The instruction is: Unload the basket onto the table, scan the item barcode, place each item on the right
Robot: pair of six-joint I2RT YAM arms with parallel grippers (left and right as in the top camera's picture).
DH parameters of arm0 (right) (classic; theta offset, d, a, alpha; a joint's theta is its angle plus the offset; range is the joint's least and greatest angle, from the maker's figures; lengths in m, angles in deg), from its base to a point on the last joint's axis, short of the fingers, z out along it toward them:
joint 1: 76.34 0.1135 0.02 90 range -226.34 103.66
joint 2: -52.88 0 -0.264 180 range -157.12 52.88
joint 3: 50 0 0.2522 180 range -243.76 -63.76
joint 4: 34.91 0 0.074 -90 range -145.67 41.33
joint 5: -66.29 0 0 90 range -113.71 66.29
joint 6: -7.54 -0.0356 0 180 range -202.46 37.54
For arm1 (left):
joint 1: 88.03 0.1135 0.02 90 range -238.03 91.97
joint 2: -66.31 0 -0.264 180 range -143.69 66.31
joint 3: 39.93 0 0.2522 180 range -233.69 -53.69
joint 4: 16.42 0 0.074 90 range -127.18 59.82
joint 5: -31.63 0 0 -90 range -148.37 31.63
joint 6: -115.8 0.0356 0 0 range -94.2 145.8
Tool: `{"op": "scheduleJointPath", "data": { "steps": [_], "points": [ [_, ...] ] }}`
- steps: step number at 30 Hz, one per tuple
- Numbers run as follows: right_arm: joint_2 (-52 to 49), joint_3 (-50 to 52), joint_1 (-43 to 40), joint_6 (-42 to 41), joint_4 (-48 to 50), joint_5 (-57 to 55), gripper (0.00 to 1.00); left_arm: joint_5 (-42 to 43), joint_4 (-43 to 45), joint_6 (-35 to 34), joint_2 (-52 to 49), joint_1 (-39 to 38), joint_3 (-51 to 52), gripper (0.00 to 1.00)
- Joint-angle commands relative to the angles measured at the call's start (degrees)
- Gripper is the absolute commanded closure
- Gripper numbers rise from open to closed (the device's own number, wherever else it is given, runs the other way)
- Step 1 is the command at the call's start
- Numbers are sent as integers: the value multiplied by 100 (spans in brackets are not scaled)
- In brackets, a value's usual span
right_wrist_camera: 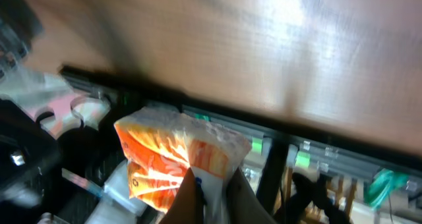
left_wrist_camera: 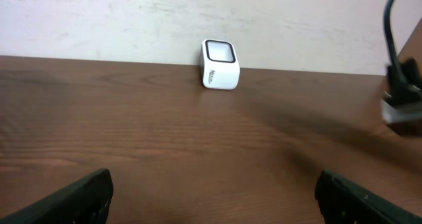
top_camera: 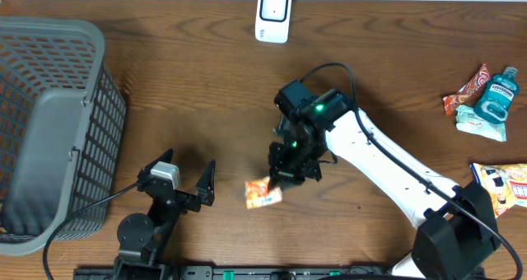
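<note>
The right end effector (top_camera: 288, 175) is clamped tight on an orange snack packet (top_camera: 263, 193), and its fingertips (right_wrist_camera: 186, 196) pinch one edge of the crinkled wrapper. The packet is held up over the middle of the wooden surface (top_camera: 206, 91), near the front rail. Just to its left is the left end effector (top_camera: 183, 177), its jaws spread wide with nothing between them; its wrist view shows bare wood and the white scanner between the two dark fingers. The white scanner (top_camera: 272, 15) stands at the far edge of the surface, well apart from the packet. A grey mesh basket (top_camera: 107, 123) fills the left side. At the far right a blue mouthwash bottle (top_camera: 494, 99) lies among other packets (top_camera: 502, 185).
</note>
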State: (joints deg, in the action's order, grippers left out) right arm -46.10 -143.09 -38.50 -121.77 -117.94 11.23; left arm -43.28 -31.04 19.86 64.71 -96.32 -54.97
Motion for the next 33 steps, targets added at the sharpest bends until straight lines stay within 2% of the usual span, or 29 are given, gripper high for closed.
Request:
{"op": "scheduleJointPath", "data": {
  "steps": [1, 9, 12, 14, 16, 17, 19, 22, 24, 29, 31, 33],
  "points": [
    [118, 7, -11, -332, 511, -1139, 99, 55, -186, 35, 22, 24, 105, 2],
    [116, 7, -13, -479, 1978, -3803, 99, 52, -186, 35, 22, 24, 105, 2],
    [33, 9, -13, -474, 2726, -5318, 99, 52, -186, 35, 22, 24, 105, 2],
    [-122, 9, -20, -87, 3303, -5884, 99, 55, -184, 35, 22, 24, 105, 2],
    [-297, 9, -57, 544, 3856, -5866, 99, 55, -186, 35, 22, 24, 105, 2],
    [-380, 9, -70, 573, 4103, -5858, 99, 55, -186, 35, 22, 24, 105, 2],
    [-708, 9, -192, 682, 5112, -5860, 99, 55, -186, 35, 22, 24, 105, 2],
    [-1220, 9, -417, 1287, 6721, -5858, 99, 55, -186, 35, 22, 24, 105, 2],
    [-1665, 9, -643, 1784, 8170, -5805, 99, 52, -186, 35, 22, 24, 105, 2],
    [-2640, -20, -1172, 2295, 10861, -4629, 99, 52, -186, 35, 22, 24, 105, 2],
    [-2924, -129, -1300, 2317, 11363, -4334, 99, 55, -186, 35, 22, 24, 105, 2],
    [-3305, -516, -1419, 2396, 11398, -4181, 99, 55, -186, 35, 22, 24, 105, 2]
  ]
}}
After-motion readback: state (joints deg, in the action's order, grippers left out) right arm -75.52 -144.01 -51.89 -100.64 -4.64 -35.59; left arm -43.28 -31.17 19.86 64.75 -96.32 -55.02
